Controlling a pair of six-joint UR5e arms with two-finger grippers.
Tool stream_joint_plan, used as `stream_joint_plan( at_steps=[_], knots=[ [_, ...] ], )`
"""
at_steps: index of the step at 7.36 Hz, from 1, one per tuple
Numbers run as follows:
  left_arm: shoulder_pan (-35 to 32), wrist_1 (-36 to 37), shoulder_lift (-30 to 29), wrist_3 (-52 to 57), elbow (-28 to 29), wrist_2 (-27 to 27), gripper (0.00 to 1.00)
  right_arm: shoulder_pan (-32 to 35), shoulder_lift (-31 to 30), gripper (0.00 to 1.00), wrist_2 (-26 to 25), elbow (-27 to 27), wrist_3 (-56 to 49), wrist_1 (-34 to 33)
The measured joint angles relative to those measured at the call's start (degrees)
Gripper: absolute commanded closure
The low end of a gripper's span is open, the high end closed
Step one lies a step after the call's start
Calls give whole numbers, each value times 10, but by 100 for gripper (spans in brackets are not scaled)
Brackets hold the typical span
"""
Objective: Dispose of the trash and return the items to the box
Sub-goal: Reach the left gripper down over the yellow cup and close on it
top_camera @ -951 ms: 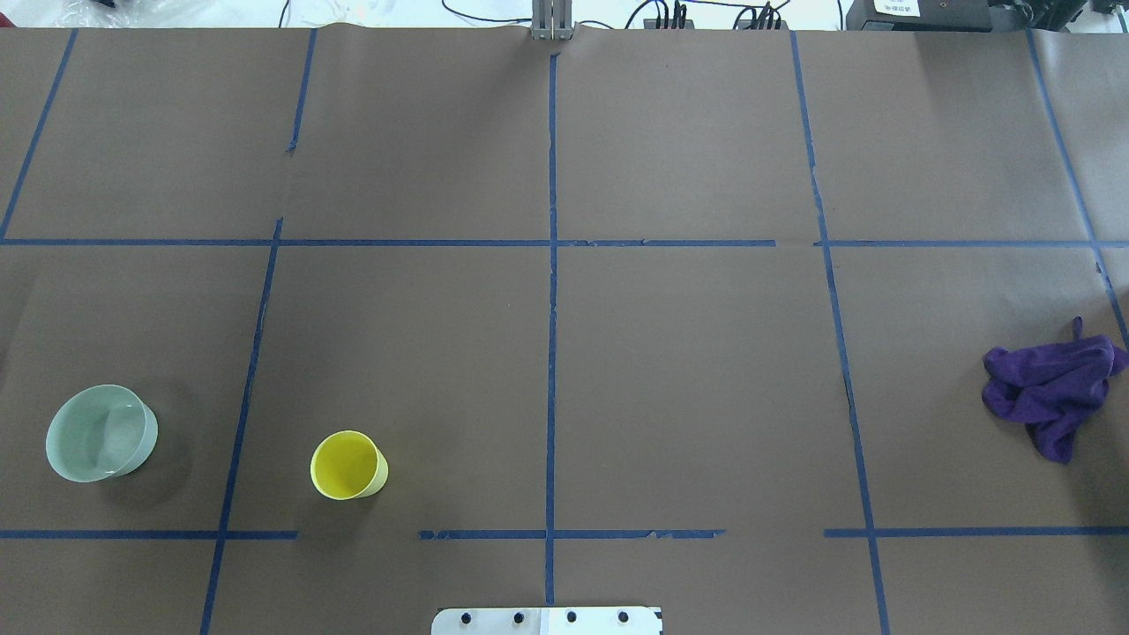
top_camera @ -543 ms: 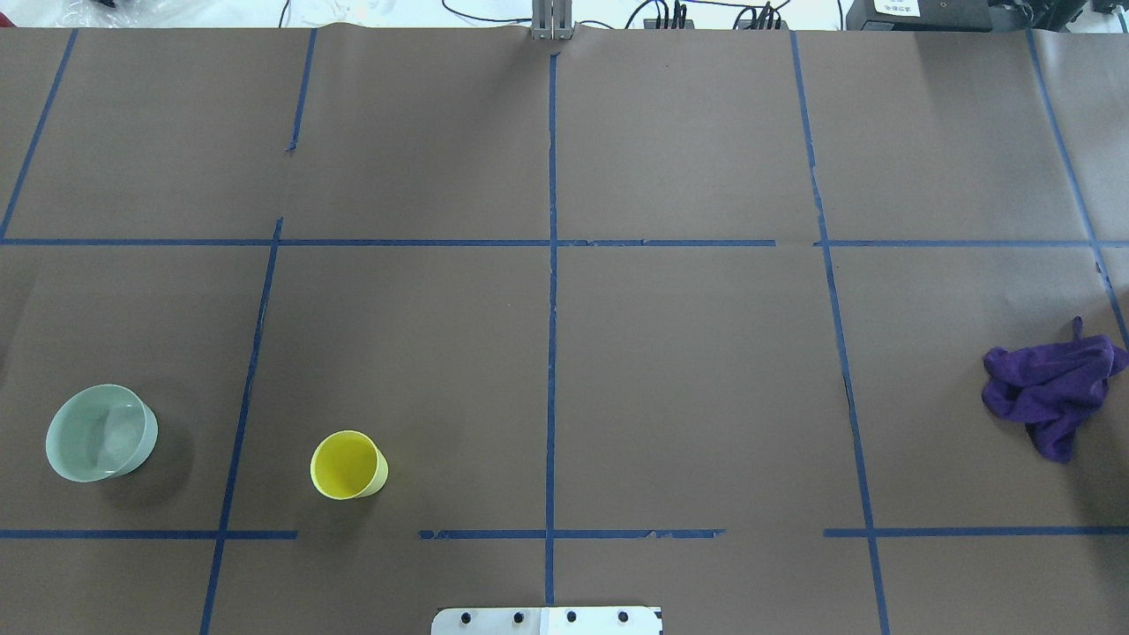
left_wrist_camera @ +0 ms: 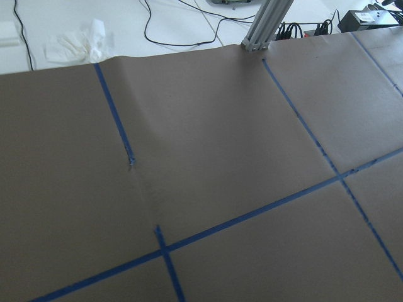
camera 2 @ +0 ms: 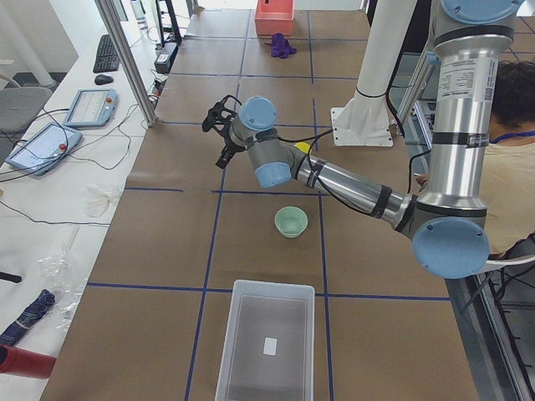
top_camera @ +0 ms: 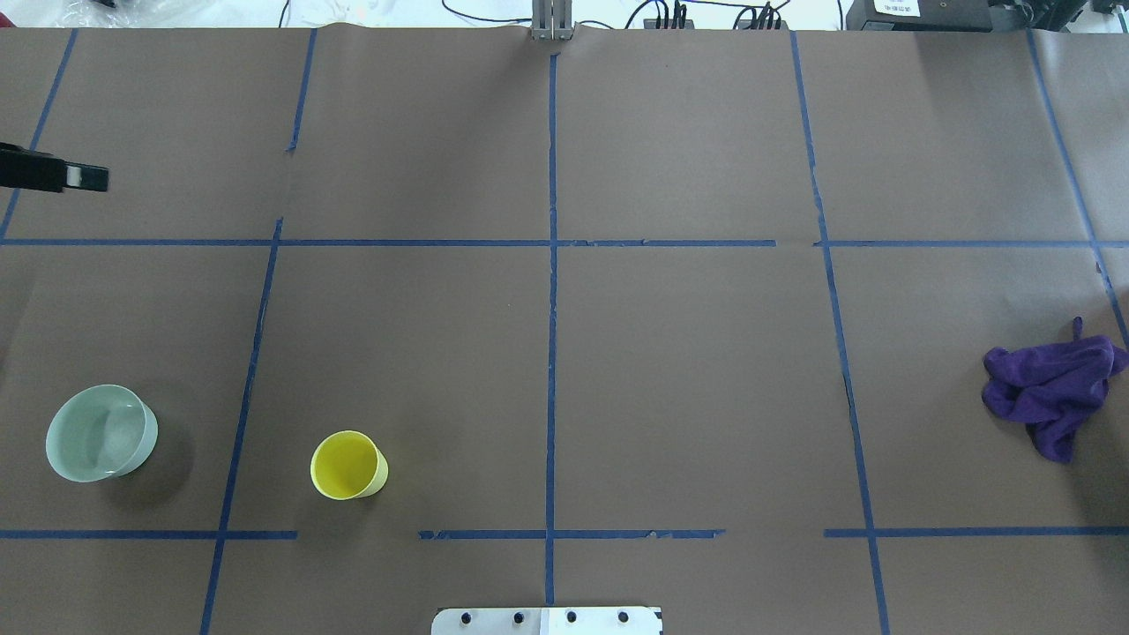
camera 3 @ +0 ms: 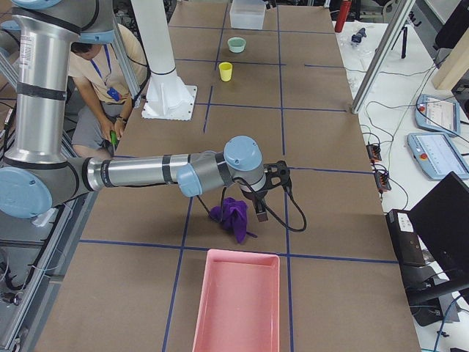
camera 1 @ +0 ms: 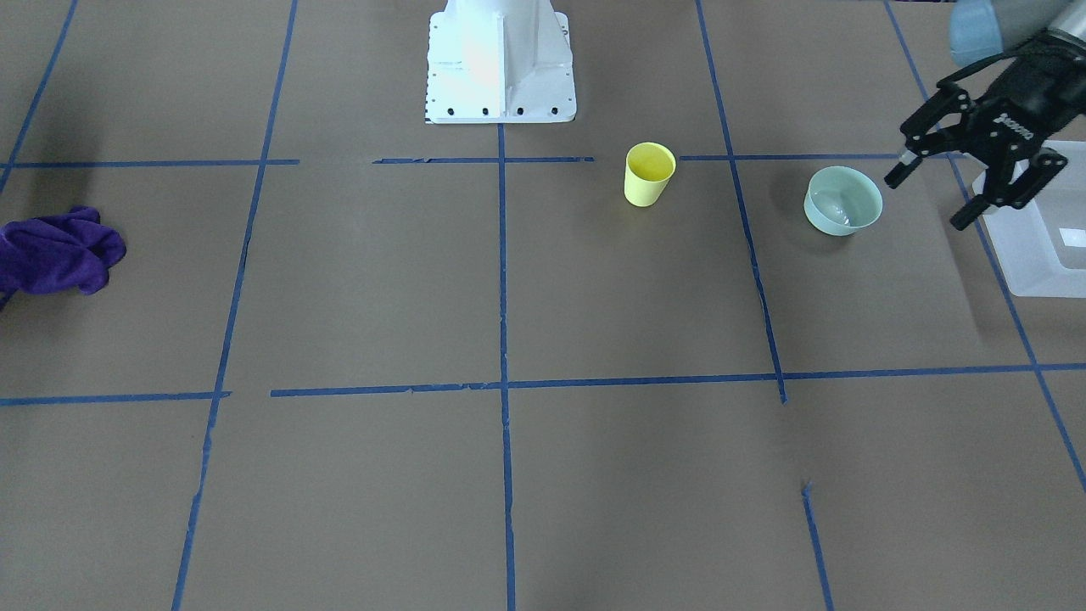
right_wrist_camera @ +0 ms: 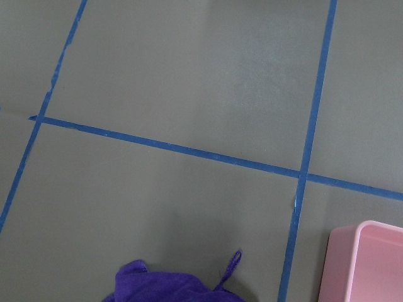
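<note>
The yellow cup [top_camera: 348, 465] stands upright on the brown table, also in the front view [camera 1: 649, 174]. The mint-green bowl [top_camera: 100, 432] stands upright to its left, but to its right in the front view [camera 1: 842, 200]. The frosted box [camera 1: 1035, 246] lies beyond the bowl at the table's left end; the exterior left view shows it holding nothing [camera 2: 267, 342]. My left gripper [camera 1: 926, 202] is open and empty, raised in the air, apart from bowl and box. One of its fingers [top_camera: 84, 177] shows at the overhead view's left edge. My right gripper [camera 3: 271, 192] hovers by the purple cloth; it is open.
The purple cloth [top_camera: 1050, 392] lies crumpled at the table's right end. A pink bin [camera 3: 236, 304] lies beyond it, also in the right wrist view [right_wrist_camera: 362, 264]. The white robot base [camera 1: 501, 59] stands at the near edge. Blue tape lines grid the table.
A finger of my left gripper has come into the overhead view at the left edge. Cup, bowl and cloth have not moved.
</note>
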Motion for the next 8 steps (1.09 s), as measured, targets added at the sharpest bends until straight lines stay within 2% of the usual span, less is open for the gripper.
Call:
stream_joint_plan(
  at_steps=[2,4,5,7,8],
  knots=[
    [156,32,8,-105,-32,165,0,0,0,0,-1,3,1,1],
    [263,118,0,-175,-52,233,0,0,1,0,-1,1,1,0],
    [318,188,-22,-218,-63,269,0,0,1,0,-1,0,1,0],
    [397,336,-92,-287,-73,302,6,0,0,0,-1,-1,1,0],
    [417,375,-111,-305,-75,309,7,0,0,0,-1,-1,1,0]
  ],
)
